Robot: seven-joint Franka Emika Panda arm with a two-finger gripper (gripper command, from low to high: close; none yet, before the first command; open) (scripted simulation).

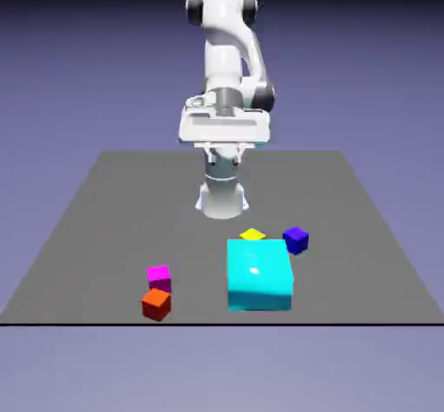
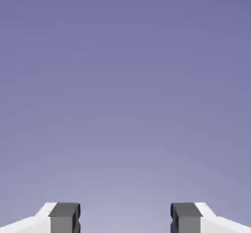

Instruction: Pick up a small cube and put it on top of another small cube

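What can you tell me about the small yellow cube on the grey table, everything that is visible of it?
The small plain yellow cube shows only in the exterior view, and only partly: mainly its top face, a flat, evenly coloured yellow with no markings. The big cyan cube stands in front of it and hides its lower part, so whether the two touch cannot be told. It sits on the grey table, with the small dark blue cube apart from it toward the exterior view's right. Nothing holds it.
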